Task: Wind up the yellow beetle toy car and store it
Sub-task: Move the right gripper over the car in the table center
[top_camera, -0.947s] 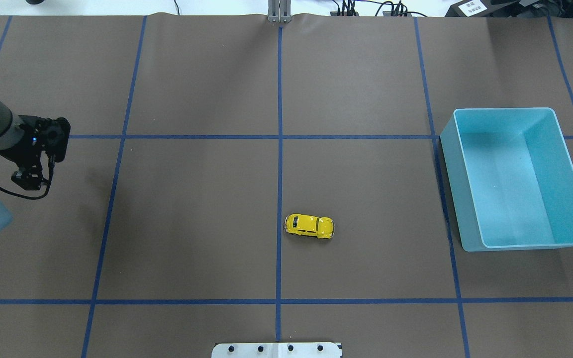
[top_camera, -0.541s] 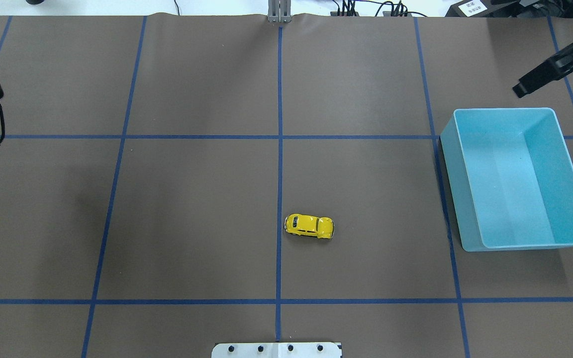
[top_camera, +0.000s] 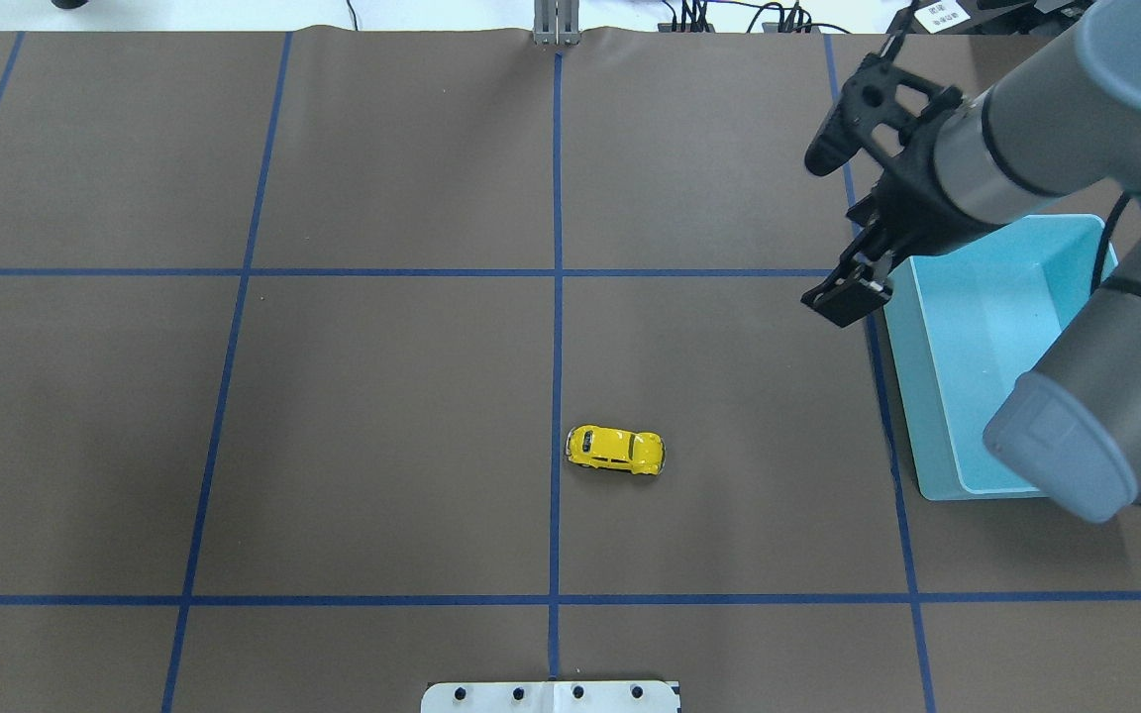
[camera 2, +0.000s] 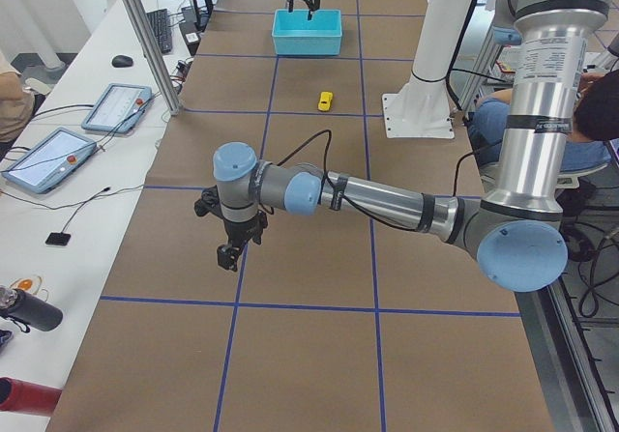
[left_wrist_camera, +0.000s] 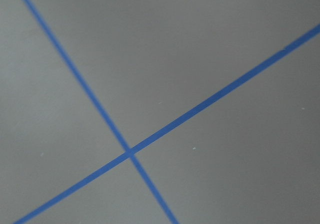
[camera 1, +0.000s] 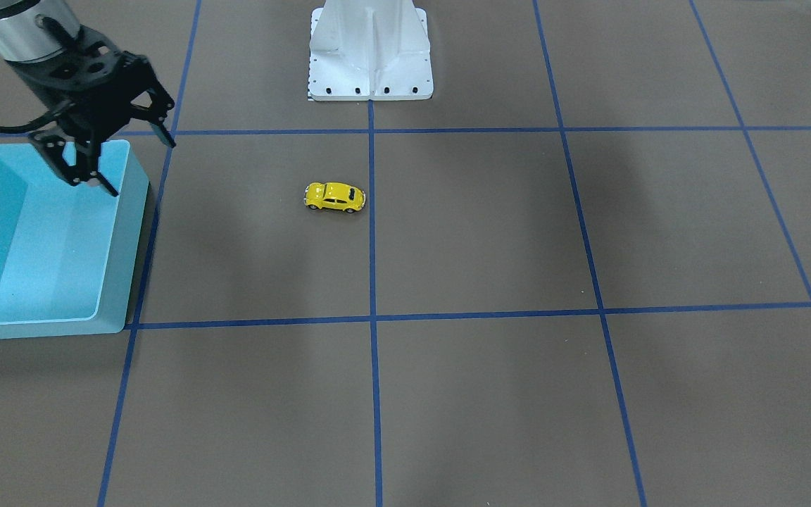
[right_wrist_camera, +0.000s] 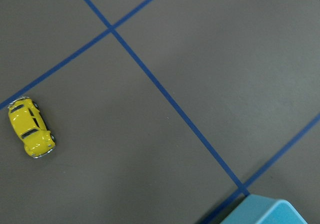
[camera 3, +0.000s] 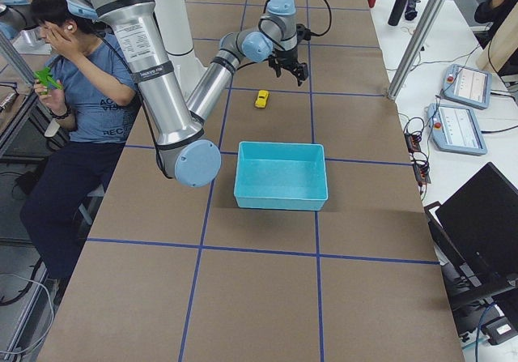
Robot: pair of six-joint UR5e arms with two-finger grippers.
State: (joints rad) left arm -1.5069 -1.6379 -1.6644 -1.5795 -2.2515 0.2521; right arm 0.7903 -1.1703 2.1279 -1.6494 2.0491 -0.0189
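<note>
Matt brown paper, by the look of it, covers the table (top_camera: 382,396), crossed by smooth blue tape lines (top_camera: 558,297). The yellow beetle toy car (top_camera: 616,450) shines, its glossy paint catching highlights on the roof. On the right, the turquoise bin (top_camera: 912,416) looks like smooth plastic with a soft sheen. The right arm (top_camera: 1026,168) is dull grey metal with blue-grey plastic caps, and the right gripper (top_camera: 828,230) is matt black. The base mount (camera 1: 370,49) gleams smooth white.

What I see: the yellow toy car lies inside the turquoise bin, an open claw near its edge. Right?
No. The yellow toy car stands on the table, outside the turquoise bin, per the overhead view. The open right gripper is near its edge.
</note>
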